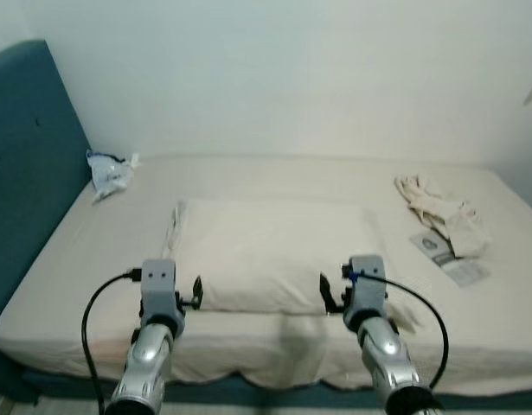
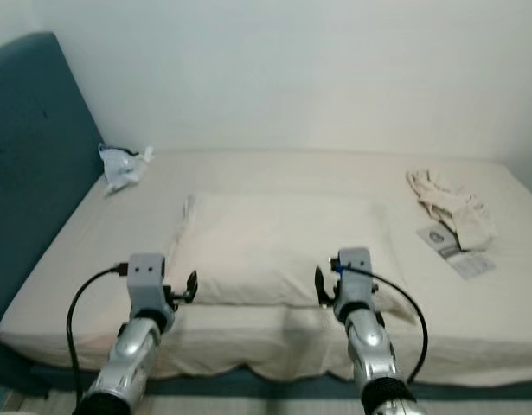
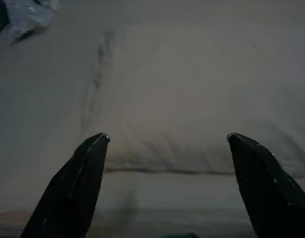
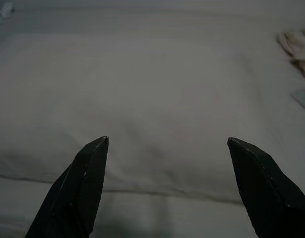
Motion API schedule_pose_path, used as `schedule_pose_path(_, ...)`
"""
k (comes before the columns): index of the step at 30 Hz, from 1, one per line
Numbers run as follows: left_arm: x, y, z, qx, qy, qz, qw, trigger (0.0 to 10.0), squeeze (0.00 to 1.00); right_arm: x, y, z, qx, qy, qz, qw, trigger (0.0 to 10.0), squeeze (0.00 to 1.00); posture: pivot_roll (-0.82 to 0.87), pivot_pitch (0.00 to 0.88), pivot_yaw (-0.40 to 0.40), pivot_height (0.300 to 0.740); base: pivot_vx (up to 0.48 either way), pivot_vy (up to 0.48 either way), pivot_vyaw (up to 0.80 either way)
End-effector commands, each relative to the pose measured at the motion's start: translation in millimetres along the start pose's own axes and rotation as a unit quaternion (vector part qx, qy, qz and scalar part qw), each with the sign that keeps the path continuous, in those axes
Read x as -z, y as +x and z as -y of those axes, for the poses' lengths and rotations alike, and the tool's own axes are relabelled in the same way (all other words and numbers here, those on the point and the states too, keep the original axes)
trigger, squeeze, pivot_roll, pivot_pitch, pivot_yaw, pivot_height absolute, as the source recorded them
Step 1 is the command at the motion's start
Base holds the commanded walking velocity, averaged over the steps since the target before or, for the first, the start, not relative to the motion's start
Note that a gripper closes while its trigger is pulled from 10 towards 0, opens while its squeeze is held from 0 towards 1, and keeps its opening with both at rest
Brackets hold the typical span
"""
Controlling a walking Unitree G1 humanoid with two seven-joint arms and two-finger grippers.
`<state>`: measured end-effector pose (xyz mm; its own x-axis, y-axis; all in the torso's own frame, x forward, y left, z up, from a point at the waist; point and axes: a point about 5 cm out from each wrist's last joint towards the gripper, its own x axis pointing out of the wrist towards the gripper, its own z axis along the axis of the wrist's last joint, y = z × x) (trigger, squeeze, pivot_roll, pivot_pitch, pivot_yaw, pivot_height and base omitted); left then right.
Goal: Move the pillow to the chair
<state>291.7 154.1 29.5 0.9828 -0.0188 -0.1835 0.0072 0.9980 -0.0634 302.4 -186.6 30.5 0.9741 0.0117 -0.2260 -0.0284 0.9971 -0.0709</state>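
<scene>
Soft, rectangular cream pillow [image 1: 274,255] lying flat mid-bed [image 1: 67,285]. Left gripper [image 3: 164,148] and right gripper [image 4: 164,148] at its near edge, fingers spread wide, holding nothing. Crumpled plastic bag [image 1: 108,173] at ten o'clock; rumpled cloth [image 1: 443,216] and leaflet [image 1: 439,248] at two o'clock.

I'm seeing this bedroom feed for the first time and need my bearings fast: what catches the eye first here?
A big cream pillow lies flat in the middle of the bed, with the left gripper and right gripper held open just short of its near edge. At the far left, by the teal headboard, sits a crumpled plastic bag; on the right lie bunched pale cloth and a leaflet.
</scene>
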Motion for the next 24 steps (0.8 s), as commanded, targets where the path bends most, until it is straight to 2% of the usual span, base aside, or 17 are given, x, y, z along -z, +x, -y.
schedule_pose_path(1, 1.6, 0.0, -2.6, 0.002, 0.009, -0.009, 1.0, 10.0, 0.0, 2.6, -0.7, -0.9, 0.002, 0.009, -0.007, 1.0, 10.0, 0.0, -0.02, 0.044, 0.002, 0.74, 0.0, 0.48, 0.0)
schedule_pose_path(6, 1.5, -0.5, -4.5, -0.001, 0.004, -0.01, 1.0, 10.0, 0.0, 3.5, -1.3, -1.1, 0.0, 0.01, -0.009, 1.0, 10.0, 0.0, -0.02, 0.042, 0.002, 0.74, 0.0, 0.479, 0.0)
schedule_pose_path(10, -0.4, -0.2, -3.7, 0.007, 0.019, -0.006, 1.0, 10.0, 0.0, 4.1, -1.5, -1.5, -0.001, 0.009, -0.01, 1.0, 10.0, 0.0, -0.02, 0.041, 0.0, 0.74, 0.0, 0.0, 0.0)
schedule_pose_path(15, -3.1, -0.5, 1.2, 0.02, 0.014, 0.005, 1.0, 10.0, 0.0, 4.5, -2.0, -1.3, -0.002, 0.009, -0.01, 1.0, 10.0, 0.0, -0.02, 0.041, -0.001, 0.74, 0.0, 0.0, 0.0)
schedule_pose_path(16, -4.1, -0.6, 2.3, 0.02, 0.029, 0.01, 0.999, 10.0, 0.0, 1.7, -1.4, -1.4, -0.002, 0.011, 0.0, 1.0, 10.0, 0.0, -0.02, 0.042, 0.0, 0.74, 0.0, 0.0, 0.0)
schedule_pose_path(20, -4.6, -0.3, 4.6, 0.023, 0.036, 0.011, 0.999, 10.0, 0.0, -1.7, -0.3, -0.6, -0.001, 0.011, 0.008, 1.0, 10.0, 0.0, -0.02, 0.04, 0.003, 0.74, 0.0, 0.0, 0.0)
schedule_pose_path(24, -9.6, -0.2, 7.0, 0.031, 0.038, 0.031, 0.998, 10.0, 0.0, -3.1, 0.2, 0.9, 0.002, 0.01, 0.011, 1.0, 10.0, 0.0, -0.02, 0.034, 0.004, 0.74, 0.0, 0.0, 0.0)
